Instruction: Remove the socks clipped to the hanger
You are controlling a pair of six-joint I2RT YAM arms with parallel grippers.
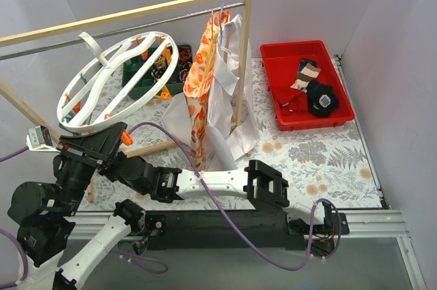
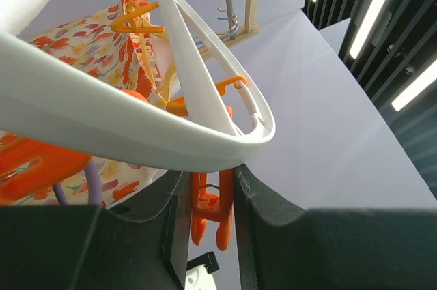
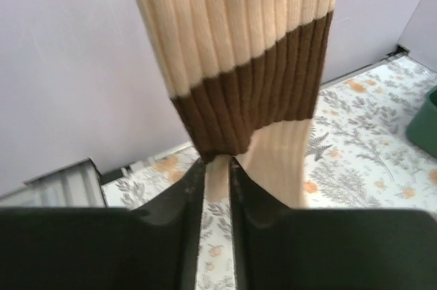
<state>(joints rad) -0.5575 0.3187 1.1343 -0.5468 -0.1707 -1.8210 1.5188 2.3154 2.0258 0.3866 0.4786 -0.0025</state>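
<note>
Right end effector pinches tan-and-brown sock between fingers.

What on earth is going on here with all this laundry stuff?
Two robot arms are working at a white round hanger. The left gripper is closed around an orange clip under its rim, while the right gripper pinches a tan-and-brown sock hanging down. Other socks lie in the red bin.
</note>
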